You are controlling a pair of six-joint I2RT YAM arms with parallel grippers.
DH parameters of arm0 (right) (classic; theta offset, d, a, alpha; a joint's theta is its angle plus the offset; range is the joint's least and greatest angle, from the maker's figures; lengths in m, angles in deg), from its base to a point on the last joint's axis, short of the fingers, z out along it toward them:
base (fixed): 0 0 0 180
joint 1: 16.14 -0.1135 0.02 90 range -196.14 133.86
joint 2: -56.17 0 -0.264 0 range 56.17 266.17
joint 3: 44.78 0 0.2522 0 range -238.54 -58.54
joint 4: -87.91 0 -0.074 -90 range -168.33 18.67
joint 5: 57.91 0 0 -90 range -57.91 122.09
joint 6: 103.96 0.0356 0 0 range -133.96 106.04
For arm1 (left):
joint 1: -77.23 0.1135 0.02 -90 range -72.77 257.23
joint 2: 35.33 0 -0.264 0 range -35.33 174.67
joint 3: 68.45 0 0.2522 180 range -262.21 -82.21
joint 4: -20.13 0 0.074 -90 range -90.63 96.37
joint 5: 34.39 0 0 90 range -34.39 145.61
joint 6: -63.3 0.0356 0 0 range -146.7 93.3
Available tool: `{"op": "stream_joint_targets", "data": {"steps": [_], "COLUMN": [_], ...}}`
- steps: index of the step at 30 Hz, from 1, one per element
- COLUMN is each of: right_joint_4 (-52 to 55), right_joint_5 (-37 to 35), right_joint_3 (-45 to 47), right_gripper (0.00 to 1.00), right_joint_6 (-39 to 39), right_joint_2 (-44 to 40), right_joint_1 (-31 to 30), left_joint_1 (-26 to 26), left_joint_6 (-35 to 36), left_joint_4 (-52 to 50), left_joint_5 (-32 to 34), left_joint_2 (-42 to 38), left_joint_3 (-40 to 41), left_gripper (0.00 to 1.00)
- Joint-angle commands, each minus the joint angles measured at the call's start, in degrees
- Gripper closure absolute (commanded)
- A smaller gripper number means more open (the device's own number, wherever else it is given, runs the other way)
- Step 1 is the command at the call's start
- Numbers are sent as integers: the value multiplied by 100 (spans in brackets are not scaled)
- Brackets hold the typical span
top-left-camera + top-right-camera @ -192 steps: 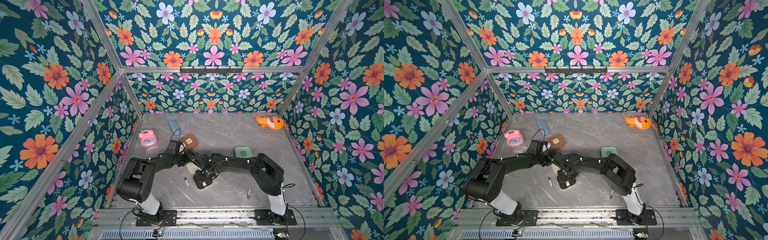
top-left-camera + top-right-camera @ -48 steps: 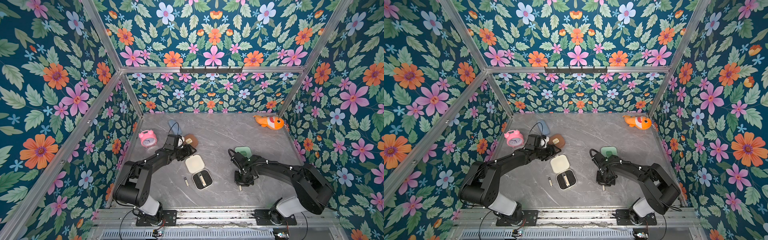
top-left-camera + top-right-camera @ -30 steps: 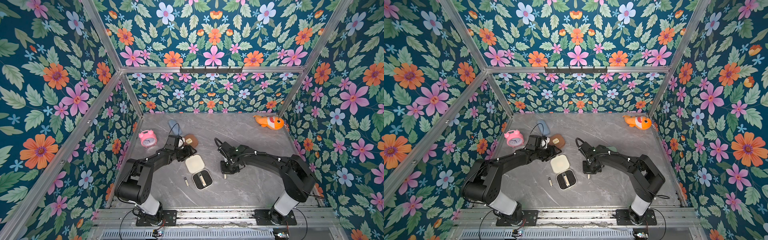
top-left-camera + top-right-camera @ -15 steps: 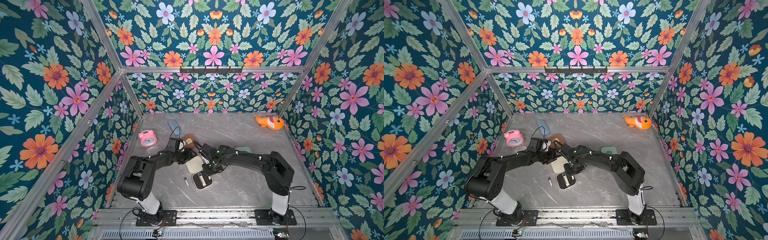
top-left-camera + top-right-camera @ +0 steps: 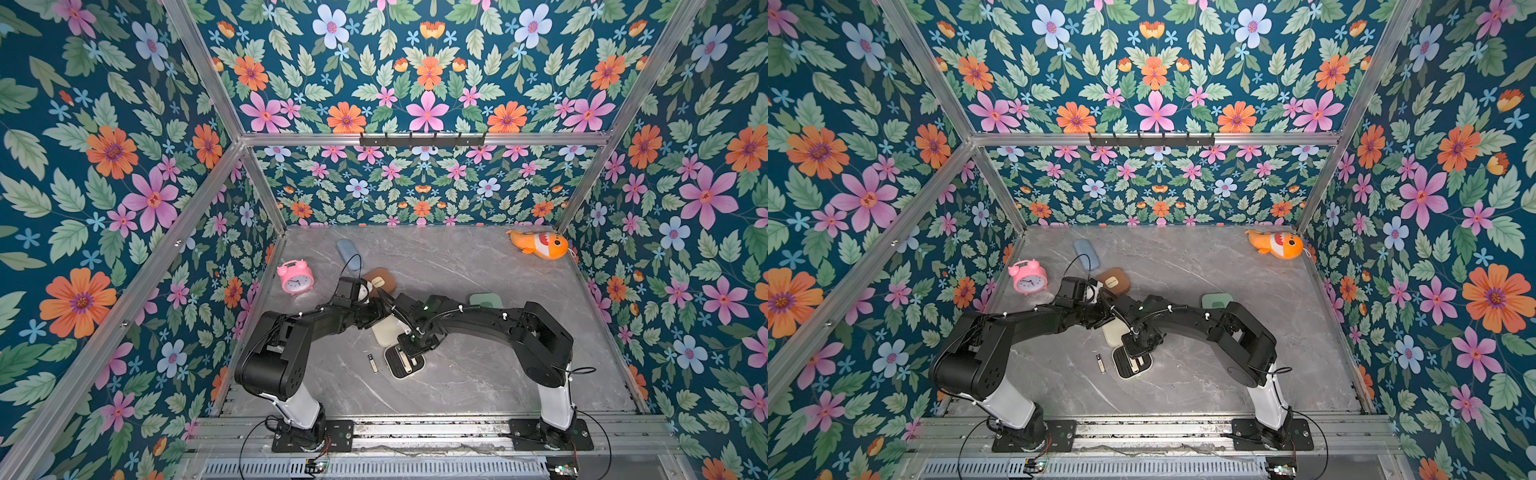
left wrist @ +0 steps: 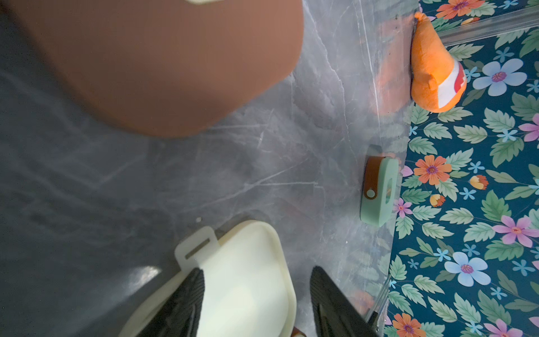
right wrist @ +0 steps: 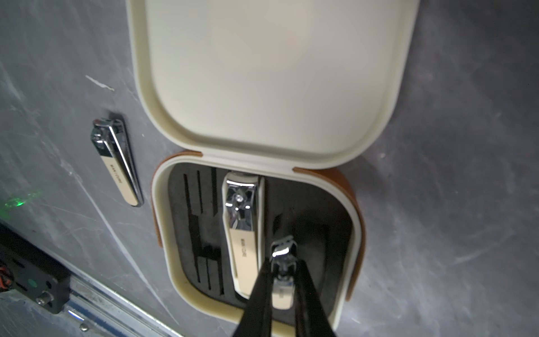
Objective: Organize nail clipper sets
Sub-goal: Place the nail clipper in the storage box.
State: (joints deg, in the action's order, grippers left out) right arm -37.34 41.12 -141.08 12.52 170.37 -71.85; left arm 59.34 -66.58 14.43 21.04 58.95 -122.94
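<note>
The cream case lies open at the table's middle, its lid (image 5: 384, 332) flat and its black insert (image 7: 201, 216) facing up. One beige clipper (image 7: 242, 230) rests in the insert. My right gripper (image 7: 281, 264) is shut on a smaller clipper (image 7: 281, 251), held just over the insert beside the first. Another clipper (image 5: 373, 363) lies loose on the table left of the case. My left gripper (image 6: 256, 291) stands open astride a corner of the cream lid. The brown case (image 5: 380, 279) and the mint case (image 5: 484, 300) sit shut farther back.
A pink alarm clock (image 5: 295, 277) stands at the back left with a blue pouch (image 5: 347, 249) behind it. An orange fish plush (image 5: 540, 244) lies in the back right corner. Both arms meet over the cream case, their forearms arching across the table's middle.
My right arm has swung left from the table's right half to over the open cream case, carrying the small clipper. My left gripper has shifted from beside the brown case onto the cream lid.
</note>
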Motion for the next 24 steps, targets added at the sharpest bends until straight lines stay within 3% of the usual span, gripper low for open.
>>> {"op": "stream_joint_targets", "data": {"steps": [1,24], "right_joint_4": [-48,-75], "right_joint_5": [38,-66], "right_joint_3": [-40,250], "right_gripper": [92,89], "right_joint_6": [6,139], "right_joint_2": [23,168], "right_joint_1": [-10,-10], "left_joint_1": [12,10], "left_joint_6": [86,71], "left_joint_4": [-287,-278], "left_joint_5": [236,248], "left_joint_2": [29,-3], "left_joint_3": [39,66], "left_gripper": [38,39]}}
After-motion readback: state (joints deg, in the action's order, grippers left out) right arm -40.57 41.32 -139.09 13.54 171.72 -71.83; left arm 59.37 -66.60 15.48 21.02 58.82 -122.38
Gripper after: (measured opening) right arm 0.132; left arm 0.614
